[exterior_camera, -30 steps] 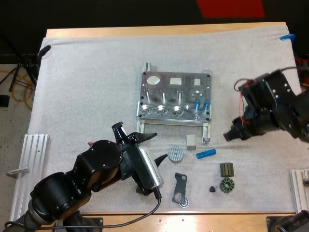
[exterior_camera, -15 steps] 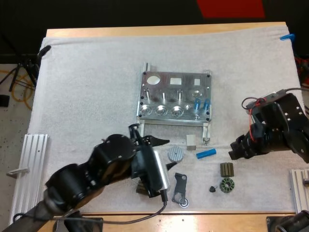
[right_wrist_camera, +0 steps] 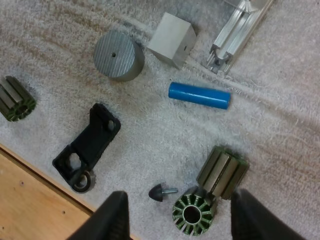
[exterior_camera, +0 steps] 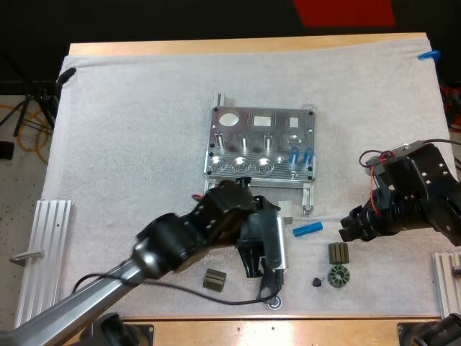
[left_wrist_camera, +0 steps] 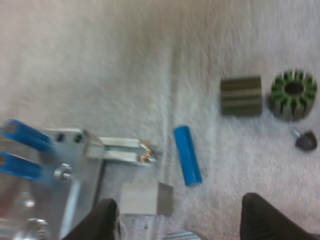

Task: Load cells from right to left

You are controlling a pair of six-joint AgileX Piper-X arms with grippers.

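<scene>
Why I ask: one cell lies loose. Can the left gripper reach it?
Probably yes: the open left gripper hovers just short of the blue cell; a metal block sits close beside.

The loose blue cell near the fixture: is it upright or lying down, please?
Lying down: the blue cell rests lengthwise on the white mat, clear of the fixture.

no legible text or numbers, none on metal fixture (exterior_camera: 277, 126), none on blue cylinder (exterior_camera: 307, 229)
</scene>
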